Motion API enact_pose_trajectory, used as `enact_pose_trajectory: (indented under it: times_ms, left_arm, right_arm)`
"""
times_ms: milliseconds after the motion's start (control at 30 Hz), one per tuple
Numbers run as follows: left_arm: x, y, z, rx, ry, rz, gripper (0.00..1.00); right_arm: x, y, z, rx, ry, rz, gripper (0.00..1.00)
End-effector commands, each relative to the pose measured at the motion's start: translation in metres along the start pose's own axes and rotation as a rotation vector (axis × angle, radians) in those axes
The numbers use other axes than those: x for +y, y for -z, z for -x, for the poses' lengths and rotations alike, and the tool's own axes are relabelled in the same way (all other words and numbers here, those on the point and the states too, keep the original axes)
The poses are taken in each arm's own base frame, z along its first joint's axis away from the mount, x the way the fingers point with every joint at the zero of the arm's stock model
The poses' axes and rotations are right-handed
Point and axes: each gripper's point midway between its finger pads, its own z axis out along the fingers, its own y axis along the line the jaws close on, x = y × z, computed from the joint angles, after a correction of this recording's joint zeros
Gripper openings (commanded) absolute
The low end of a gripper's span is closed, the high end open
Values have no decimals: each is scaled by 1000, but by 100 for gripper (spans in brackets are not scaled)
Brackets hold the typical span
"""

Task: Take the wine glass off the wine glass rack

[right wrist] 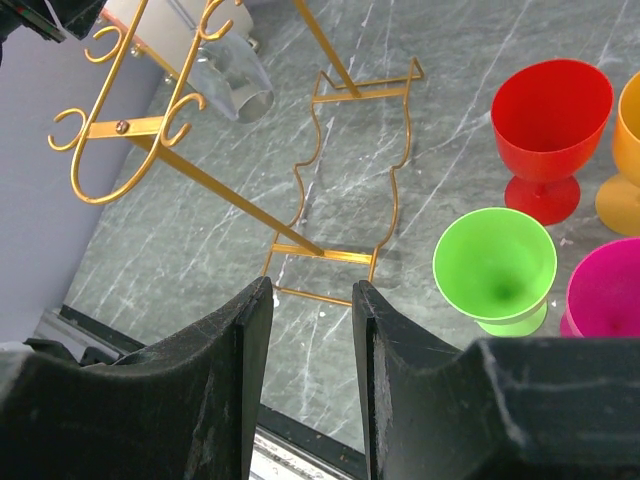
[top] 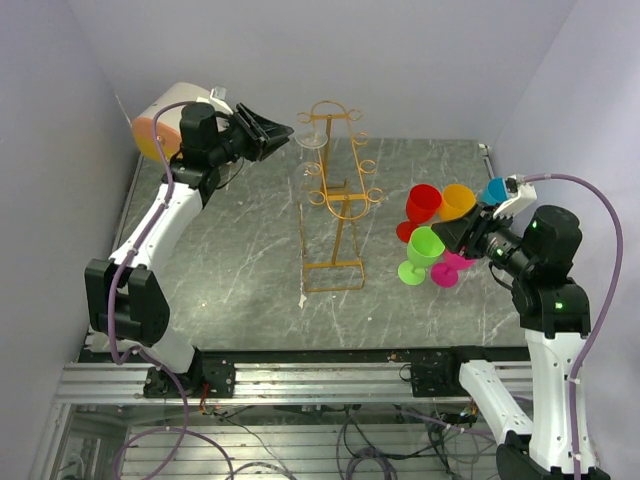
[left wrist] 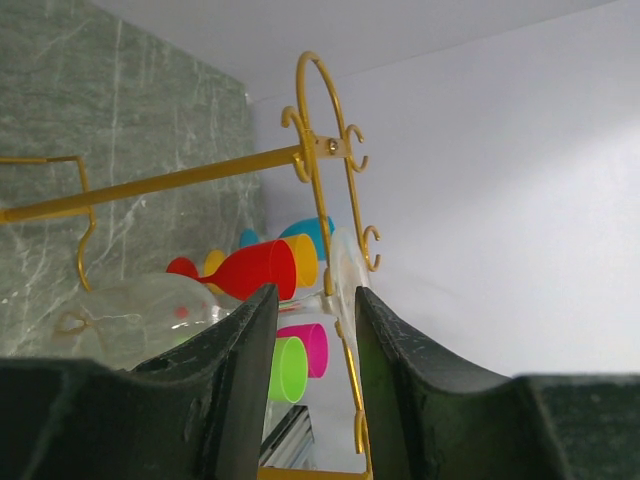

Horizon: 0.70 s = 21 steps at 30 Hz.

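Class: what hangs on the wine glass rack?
One clear wine glass hangs near the top of the wine glass rack; how its foot hooks on cannot be made out.

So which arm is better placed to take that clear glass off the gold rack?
Left. The left gripper, open, is up beside the top of the rack, right next to the hanging clear glass. The right gripper sits by the coloured goblets, farther off.

Robotics lab test cell. Plain pale wall panels (top: 400, 60) stand just beyond and beside the left gripper (top: 283, 131), enclosing a marble-patterned tabletop (top: 240, 250). Well this side of the gripper, a bolted aluminium rail (top: 300, 380) sits over loose cables (top: 350, 438).
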Motion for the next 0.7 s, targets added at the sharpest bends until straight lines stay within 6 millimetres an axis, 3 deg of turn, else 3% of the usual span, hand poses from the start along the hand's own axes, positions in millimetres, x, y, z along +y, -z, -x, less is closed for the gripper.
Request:
enact_pose_trajectory:
  times_ms: [0,500,667]
  left_arm:
    - [-22,3,1,8,-2,-99,47]
    - [-24,-12,-19,80,12,-122,46]
    - [-23,-14,-18,73,16,-119,40]
  right_arm:
    - [4,3,7,-34,13,14,38]
    - [2,1,3,-31,10,13,37]
    - [3,1,4,-34,8,16,37]
